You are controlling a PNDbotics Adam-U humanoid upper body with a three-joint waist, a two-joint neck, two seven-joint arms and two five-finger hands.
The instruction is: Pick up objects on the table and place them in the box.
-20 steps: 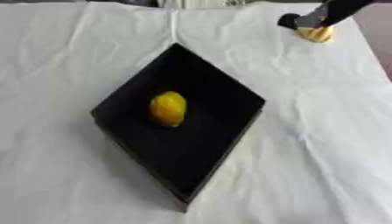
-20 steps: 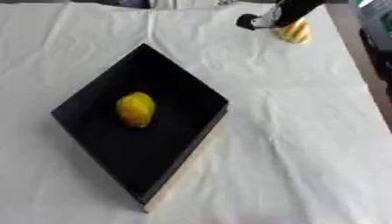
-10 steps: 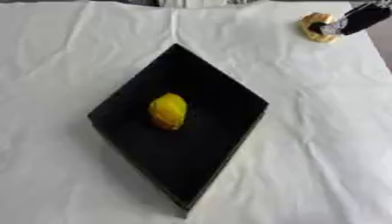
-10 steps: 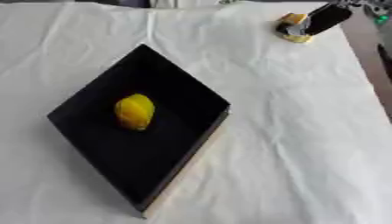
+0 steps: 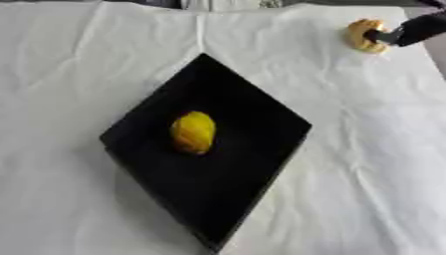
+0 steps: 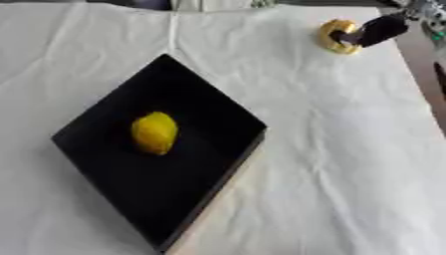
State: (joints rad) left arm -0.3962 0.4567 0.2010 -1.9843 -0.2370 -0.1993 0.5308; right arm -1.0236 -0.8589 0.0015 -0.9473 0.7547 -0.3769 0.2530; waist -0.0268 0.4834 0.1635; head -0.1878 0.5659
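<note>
White cloth (image 5: pixel 78 74), wrinkled, covers the whole table, and everything stands on it. The cloth reaches the far edge, where a fold line runs from the far edge toward the middle.

On the cloth, a little left of the middle, lies the black box (image 5: pixel 253 164). It is open on top and turned like a diamond, so one corner points to the far edge and another corner points to the near edge. In the right eye view a pale side wall shows along its near right edge.

Inside the box, toward its left part, lies a yellow lemon (image 5: pixel 192 132). It rests on the black floor of the box and does not touch the walls.

Near the far right corner of the table sits a small yellow-orange object (image 6: pixel 334 35), rounded, with a dark fingertip in front of its middle; what it is cannot be told. It is well apart from the box.

The right hand (image 6: pixel 376 31) comes in from the right edge at the far side. A dark finger part and some of the grey hand behind it show, and the fingertip reaches over the middle of the small object. Whether the fingers are spread, pressed together or pinching cannot be told.
</note>
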